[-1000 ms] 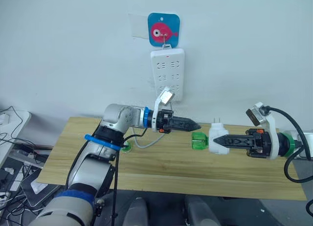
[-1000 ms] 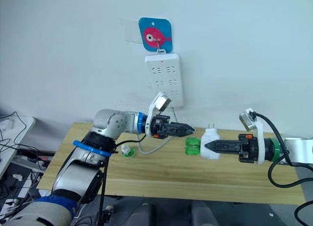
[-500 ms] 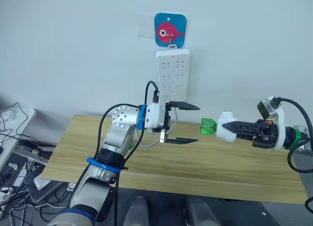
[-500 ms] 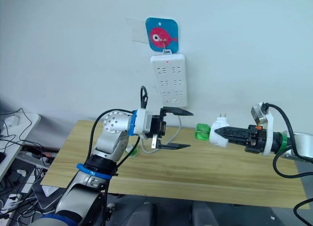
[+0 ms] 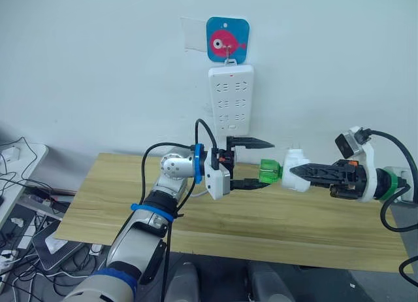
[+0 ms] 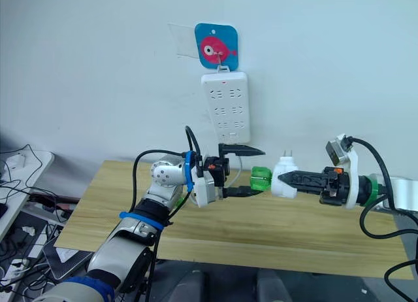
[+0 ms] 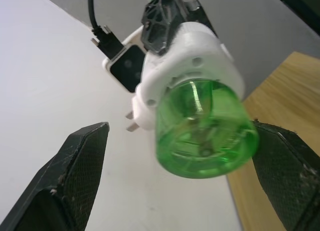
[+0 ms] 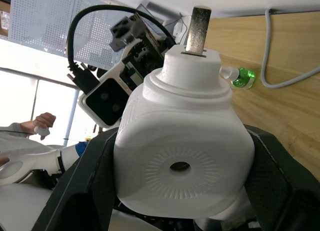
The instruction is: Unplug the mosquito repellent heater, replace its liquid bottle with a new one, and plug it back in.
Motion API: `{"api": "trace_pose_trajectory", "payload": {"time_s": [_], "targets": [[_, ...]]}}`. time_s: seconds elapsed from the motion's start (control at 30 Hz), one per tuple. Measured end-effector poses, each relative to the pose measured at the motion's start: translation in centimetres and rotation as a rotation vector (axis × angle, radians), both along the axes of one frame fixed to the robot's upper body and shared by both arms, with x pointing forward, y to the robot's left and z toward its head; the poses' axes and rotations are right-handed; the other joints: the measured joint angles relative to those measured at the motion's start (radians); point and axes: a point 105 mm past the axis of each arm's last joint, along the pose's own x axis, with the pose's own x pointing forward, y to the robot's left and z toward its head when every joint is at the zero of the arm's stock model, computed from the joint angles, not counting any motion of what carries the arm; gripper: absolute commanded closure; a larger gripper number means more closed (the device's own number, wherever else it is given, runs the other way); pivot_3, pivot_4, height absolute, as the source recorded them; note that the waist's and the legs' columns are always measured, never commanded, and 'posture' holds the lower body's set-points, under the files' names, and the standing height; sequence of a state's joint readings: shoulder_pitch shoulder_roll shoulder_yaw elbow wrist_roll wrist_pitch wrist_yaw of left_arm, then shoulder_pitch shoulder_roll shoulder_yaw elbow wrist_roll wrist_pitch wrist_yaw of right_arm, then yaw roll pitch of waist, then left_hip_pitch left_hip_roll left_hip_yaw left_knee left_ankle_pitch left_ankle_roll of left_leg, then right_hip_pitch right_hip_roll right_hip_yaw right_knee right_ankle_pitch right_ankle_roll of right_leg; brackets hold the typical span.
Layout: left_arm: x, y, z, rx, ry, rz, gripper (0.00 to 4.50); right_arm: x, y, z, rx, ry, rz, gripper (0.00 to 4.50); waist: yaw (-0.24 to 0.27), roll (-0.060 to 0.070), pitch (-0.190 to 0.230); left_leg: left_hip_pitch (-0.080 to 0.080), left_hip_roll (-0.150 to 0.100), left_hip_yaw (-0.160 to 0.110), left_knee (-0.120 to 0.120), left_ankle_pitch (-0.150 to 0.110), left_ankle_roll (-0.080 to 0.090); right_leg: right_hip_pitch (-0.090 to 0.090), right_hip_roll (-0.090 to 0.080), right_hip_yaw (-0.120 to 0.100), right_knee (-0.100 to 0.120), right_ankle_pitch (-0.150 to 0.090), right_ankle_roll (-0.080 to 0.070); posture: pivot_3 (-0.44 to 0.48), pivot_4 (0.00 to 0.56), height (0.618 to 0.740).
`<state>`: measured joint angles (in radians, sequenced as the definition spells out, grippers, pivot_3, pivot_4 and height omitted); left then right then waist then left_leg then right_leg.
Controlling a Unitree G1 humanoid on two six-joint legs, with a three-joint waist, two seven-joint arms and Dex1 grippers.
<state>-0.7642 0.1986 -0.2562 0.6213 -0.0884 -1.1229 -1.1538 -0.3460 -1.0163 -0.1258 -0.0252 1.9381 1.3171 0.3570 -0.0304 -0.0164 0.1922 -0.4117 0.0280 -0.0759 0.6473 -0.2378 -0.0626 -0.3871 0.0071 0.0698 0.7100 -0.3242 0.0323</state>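
left pincer (image 5: pixel 264 163) has moved in around the heater's green bottle (image 5: pixel 268 171).

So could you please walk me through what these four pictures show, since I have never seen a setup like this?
This is a two-armed robot working above a wooden table. The two wide pictures come from cameras on its head; the two close-ups come from cameras on its wrists, looking along the black fingers. The right gripper holds the white heater, unplugged, with its green bottle pointing at the other arm. The left gripper is open around that bottle, apparently about to take it off. On the wall hangs a white power strip under a fish hook. A small green-based bottle stands on the table.
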Motion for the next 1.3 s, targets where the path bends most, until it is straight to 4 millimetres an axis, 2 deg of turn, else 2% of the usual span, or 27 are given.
{"api": "trace_pose_trajectory", "payload": {"time_s": [0.2, 0.43, 0.5, 0.67, 0.73, 0.87, 0.97, 1.07, 1.17, 1.3], "targets": [[-0.5, -0.3, -0.5, 0.015, 0.001, -0.033, 2.15, -0.1, 0.2, 0.3, 0.011, -0.017, 0.009, 1.47, -0.001, 0.0, 0.0, 0.0, 0.0, 0.0, 0.0, 0.0, 0.0, 0.0, 0.0, 0.0, 0.0, 0.0, 0.0, -0.023, 0.147, 0.74], [-0.8, 0.0, -0.4, 0.008, 0.011, -0.058, 2.25, -0.4, 0.5, 0.4, 0.015, -0.021, 0.026, 1.47, -0.002, 0.0, 0.0, 0.0, 0.0, 0.0, 0.0, 0.0, 0.0, 0.0, 0.0, 0.0, 0.001, 0.0, 0.0, -0.023, 0.145, 0.74], [-0.9, 0.0, -0.4, 0.027, 0.078, -0.074, 2.25, -0.5, 0.5, 0.4, 0.013, -0.023, 0.029, 1.47, -0.002, 0.0, 0.0, 0.0, 0.0, -0.001, 0.0, 0.0, 0.0, 0.0, 0.0, 0.0, 0.001, 0.0, 0.0, -0.019, 0.148, 0.74], [-0.7, -0.3, -0.8, 0.121, 0.568, -0.125, 2.25, -0.4, 0.3, 0.3, -0.021, -0.024, 0.017, 1.47, -0.006, 0.0, 0.0, 0.0, 0.001, -0.003, 0.001, 0.0, 0.0, 0.0, 0.001, -0.002, 0.001, 0.0, 0.0, -0.018, 0.151, 0.74], [-0.8, -0.3, -0.5, 0.188, 0.859, -0.145, 2.25, -0.6, 0.3, 0.6, -0.039, -0.039, 0.02, 1.47, -0.009, 0.001, 0.0, 0.0, 0.001, -0.003, 0.001, 0.0, 0.0, 0.0, 0.001, -0.002, 0.002, 0.0, 0.0, -0.014, 0.152, 0.74], [-1.2, -0.2, -0.2, 0.304, 1.29, -0.181, 2.25, -0.9, 0.5, 0.8, -0.076, -0.06, 0.037, 1.47, -0.017, 0.0, 0.0, 0.0, 0.001, -0.005, 0.001, 0.0, 0.0, 0.0, 0.002, -0.004, 0.003, 0.0, 0.0, -0.015, 0.154, 0.74], [-1.3, 0.3, 0.2, 0.426, 1.729, -0.221, 2.25, -1.1, 1.1, 0.9, -0.082, -0.074, 0.059, 1.47, -0.026, 0.0, 0.0, 0.0, 0.001, -0.005, 0.001, 0.0, 0.0, 0.0, 0.002, -0.005, 0.002, -0.001, 0.001, -0.021, 0.155, 0.74], [-0.5, 0.5, 1.2, 0.465, 2.138, -0.295, 2.25, -0.6, 1.2, 1.8, -0.072, -0.119, 0.043, 1.47, -0.029, 0.0, 0.0, -0.001, 0.001, -0.006, 0.002, 0.0, 0.0, 0.0, 0.002, -0.006, 0.002, -0.003, 0.005, -0.029, 0.155, 0.74], [-0.8, 0.9, 1.0, 0.513, 2.3, -0.305, 2.25, -0.7, 1.6, 1.6, -0.073, -0.115, 0.059, 1.47, -0.034, 0.0, 0.0, -0.002, 0.001, -0.005, 0.0, 0.0, 0.0, -0.001, 0.002, -0.005, -0.001, -0.001, 0.001, -0.033, 0.157, 0.74], [-1.0, 1.1, 1.1, 0.492, 2.304, -0.33, 2.25, -0.7, 1.7, 1.7, -0.059, -0.115, 0.063, 1.47, -0.038, 0.0, 0.0, -0.003, 0.002, -0.005, -0.001, 0.0, 0.0, -0.002, 0.002, -0.005, -0.002, -0.001, 0.0, -0.042, 0.161, 0.74]]}}
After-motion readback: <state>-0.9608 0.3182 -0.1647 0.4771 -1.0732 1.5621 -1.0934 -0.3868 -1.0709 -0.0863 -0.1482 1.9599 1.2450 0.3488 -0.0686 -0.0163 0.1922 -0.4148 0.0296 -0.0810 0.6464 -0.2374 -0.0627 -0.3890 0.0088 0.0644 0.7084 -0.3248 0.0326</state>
